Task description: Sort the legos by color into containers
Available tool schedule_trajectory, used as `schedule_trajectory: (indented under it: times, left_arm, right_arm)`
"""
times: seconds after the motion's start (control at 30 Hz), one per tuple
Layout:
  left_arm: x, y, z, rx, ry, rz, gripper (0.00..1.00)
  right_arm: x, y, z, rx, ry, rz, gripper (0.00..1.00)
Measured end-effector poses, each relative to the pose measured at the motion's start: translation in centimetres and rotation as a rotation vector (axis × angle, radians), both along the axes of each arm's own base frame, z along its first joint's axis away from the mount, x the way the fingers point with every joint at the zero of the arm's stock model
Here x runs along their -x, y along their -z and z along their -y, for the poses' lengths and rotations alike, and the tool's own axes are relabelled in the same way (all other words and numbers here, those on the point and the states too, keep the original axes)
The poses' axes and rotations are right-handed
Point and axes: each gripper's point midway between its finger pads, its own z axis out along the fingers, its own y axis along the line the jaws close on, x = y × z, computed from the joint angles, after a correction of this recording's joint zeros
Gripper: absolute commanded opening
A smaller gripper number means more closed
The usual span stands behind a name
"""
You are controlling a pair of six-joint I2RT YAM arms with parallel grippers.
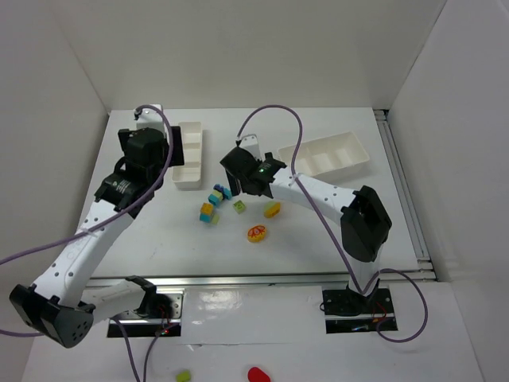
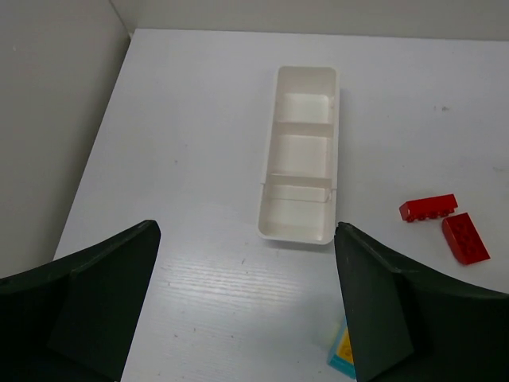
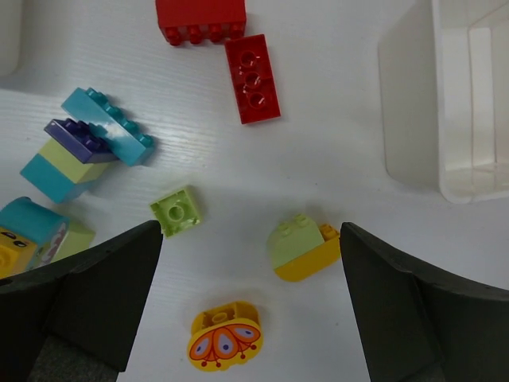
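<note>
Lime bit (image 1: 184, 375) and red bit (image 1: 257, 374) lie on the white ledge in front of the arm bases, off the table (image 1: 334, 231). On the table the right gripper (image 3: 248, 239) hangs over the loose bricks with its fingers spread wide and nothing between them. Nearest in its view is a yellow butterfly brick (image 3: 225, 336). Beyond that lie a yellow dome brick (image 3: 302, 248) with a lime top and a lime square (image 3: 176, 210). Left of these stand a cyan-yellow stack (image 3: 32, 235) and a cyan-purple-lime stack (image 3: 83, 151). Farther on, two red bricks (image 3: 253, 78) lie touching at a corner, and the right tray (image 3: 409, 95) sits to their right. The left gripper (image 2: 246, 302) is also wide open and holds nothing. Ahead of it the left tray (image 2: 294, 235) lies lengthwise, its three compartments in a row, with the red bricks well apart on its right.
</note>
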Motion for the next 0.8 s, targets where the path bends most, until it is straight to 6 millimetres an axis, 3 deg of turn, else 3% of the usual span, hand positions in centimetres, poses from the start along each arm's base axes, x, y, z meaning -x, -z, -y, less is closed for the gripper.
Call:
schedule_trajectory:
  times: [0.1,0.3,0.53,0.8]
  left_arm:
    - [0.4,-0.8,-0.1,0.015,0.003,0.022,1.00]
    - [-0.3,-0.4,0.6,0.009,0.026,-0.027,1.00]
    - [-0.7,1.2,0.9,0.028,0.040,-0.085,1.00]
    - [-4.8,4.9,1.2,0.175,0.062,-0.299,1.00]
  right_arm:
    - [-0.2,-0.2,-0.8,-0.039,-0.015,0.002,1.00]
    - [-0.5,-0.1,-1.8,-0.093,-0.037,0.002,1.00]
    - [-0.7,0.6,-0.8,-0.119,-0.040,-0.010,1.00]
    - [-3.4,0.3,0.5,-0.193,-0.066,-0.021,1.00]
